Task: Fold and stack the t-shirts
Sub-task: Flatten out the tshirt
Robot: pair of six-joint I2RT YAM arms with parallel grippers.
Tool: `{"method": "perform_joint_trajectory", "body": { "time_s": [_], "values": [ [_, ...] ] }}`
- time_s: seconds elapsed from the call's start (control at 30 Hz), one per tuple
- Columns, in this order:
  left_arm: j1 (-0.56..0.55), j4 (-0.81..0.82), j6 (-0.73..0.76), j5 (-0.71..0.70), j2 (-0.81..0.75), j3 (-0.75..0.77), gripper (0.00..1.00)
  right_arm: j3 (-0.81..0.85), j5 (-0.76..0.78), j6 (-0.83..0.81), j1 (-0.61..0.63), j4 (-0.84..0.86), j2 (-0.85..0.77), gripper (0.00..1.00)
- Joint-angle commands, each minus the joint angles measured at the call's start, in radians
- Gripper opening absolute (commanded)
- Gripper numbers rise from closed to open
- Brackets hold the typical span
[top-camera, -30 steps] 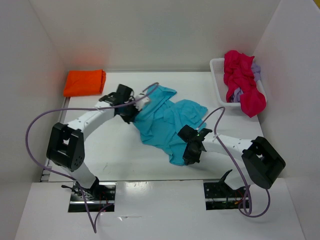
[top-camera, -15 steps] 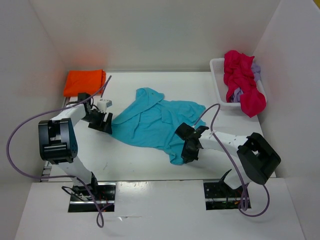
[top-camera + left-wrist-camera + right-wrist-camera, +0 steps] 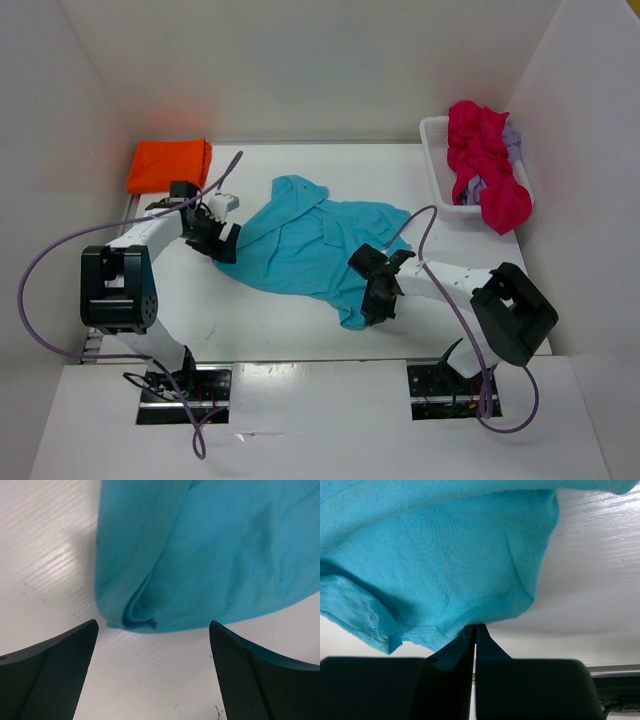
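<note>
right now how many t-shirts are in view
4: a folded orange shirt at the far left, a teal shirt spread mid-table, a pink shirt and a lavender one in the basket; more may be hidden there.

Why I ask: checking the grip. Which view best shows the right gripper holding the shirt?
The right wrist view: up close, the right gripper is pinched shut on the hem of the shirt. The top view shows only its body at the shirt's edge; the left wrist view misses it.
</note>
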Motion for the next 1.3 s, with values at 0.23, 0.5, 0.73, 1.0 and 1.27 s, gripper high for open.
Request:
{"method": "perform_joint_trajectory", "body": {
  "time_s": [0.23,0.5,0.73,1.0,1.27],
  "values": [
    [-0.099,0.125,0.001,-0.235,0.008,-0.018,0.84,0.024,0.036,-0.01,0.009,0.039,0.034,0.0],
    [-0.099,0.094,-0.008,-0.247,0.032,-0.009,0.5,0.024,0.036,-0.01,0.009,0.039,0.034,0.0],
    [-0.099,0.085,-0.008,-0.233,0.068,-0.018,0.19,0.024,0.036,-0.019,0.009,0.039,0.034,0.0],
    [-0.032,-0.042,0.014,-0.077,0.099,0.222,0.0,0.338,0.079,-0.29,-0.237,0.015,0.066,0.0],
    [0.171,-0.11,-0.112,0.193,-0.019,0.773,0.0,1.261,0.225,-0.511,-0.468,-0.171,0.179,0.0]
  ]
}}
